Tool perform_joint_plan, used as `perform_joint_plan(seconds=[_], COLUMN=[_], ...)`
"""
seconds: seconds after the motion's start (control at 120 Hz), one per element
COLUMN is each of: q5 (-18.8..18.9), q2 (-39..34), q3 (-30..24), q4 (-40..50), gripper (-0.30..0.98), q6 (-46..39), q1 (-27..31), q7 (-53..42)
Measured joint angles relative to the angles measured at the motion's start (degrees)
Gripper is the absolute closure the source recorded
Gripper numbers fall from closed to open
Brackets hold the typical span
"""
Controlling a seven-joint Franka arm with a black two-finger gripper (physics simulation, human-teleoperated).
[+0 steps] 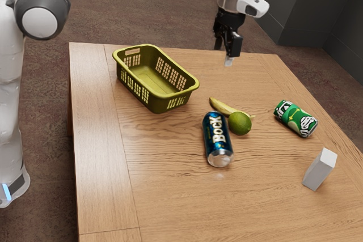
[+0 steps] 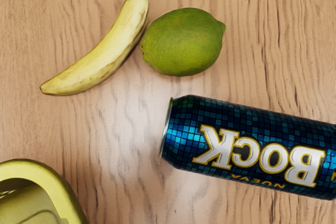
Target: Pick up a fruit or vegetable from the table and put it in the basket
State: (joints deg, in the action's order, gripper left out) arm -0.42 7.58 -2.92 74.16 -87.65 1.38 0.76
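The claw hangs spread; below it lie 1 banana and 1 lime (a blue can near them).

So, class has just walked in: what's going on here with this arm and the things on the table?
The robot arm holds its open gripper above the table, with nothing in its grasp. The banana and the lime lie next to each other on the tabletop, near the blue can, outside the basket.
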Motion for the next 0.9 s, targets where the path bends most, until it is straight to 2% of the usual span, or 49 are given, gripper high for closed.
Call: perform_joint_plan(seconds=[0.3,0.4,0.55,0.642,0.733,0.9], q5=[-1.4,-0.1,1.3,5.2,6.8,4.2], q2=[0.3,1.2,5.0,6.3,7.8,9.3], q3=[0.0,-2.4,-4.8,-5.1,-5.1,-4.9], q4=[-0.4,-1.6,-2.7,-3.6,-4.4,-3.8], gripper=[0.00,0.00,0.00,0.00,0.00,0.00], q6=[0.6,-0.8,-5.4,-7.4,-8.8,-9.7], q1=[1.8,0.8,-0.5,-3.4,-3.8,-2.8], q7=[0.4,-1.9,-14.3,-22.6,-29.7,-40.2])
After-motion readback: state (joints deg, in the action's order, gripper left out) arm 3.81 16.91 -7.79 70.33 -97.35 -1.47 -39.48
